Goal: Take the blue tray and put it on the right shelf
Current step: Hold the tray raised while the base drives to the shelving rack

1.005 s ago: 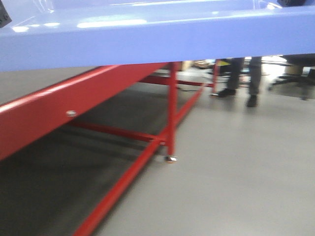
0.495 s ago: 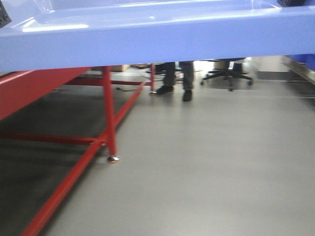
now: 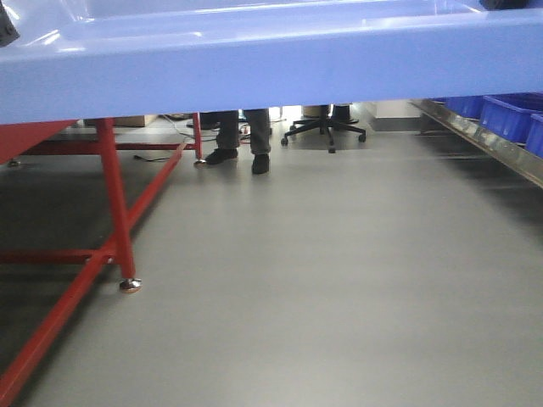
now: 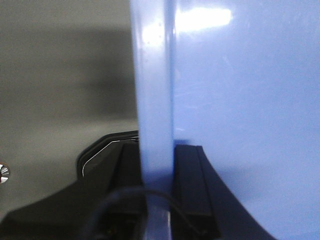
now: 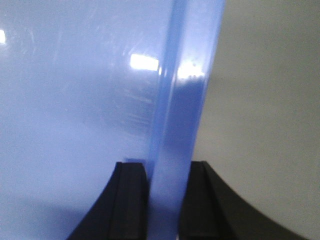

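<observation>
The blue tray (image 3: 271, 68) fills the top of the front view, held level in the air close to the camera. In the left wrist view my left gripper (image 4: 157, 175) is shut on the tray's left rim (image 4: 155, 100), one black finger on each side. In the right wrist view my right gripper (image 5: 167, 195) is shut on the tray's right rim (image 5: 185, 110) the same way. The right shelf (image 3: 484, 140) shows at the right edge of the front view as a shiny steel rail running away from me.
The red-legged table (image 3: 114, 212) stands at the left, its foot on the grey floor. Dark blue bins (image 3: 509, 114) sit on the shelf. A person's legs (image 3: 242, 140) and an office chair (image 3: 327, 127) are at the back.
The front view has swung to the right: the red table slid left, the person and chair moved left, and the shelf rail with blue bins came into view. The tray stays held.
</observation>
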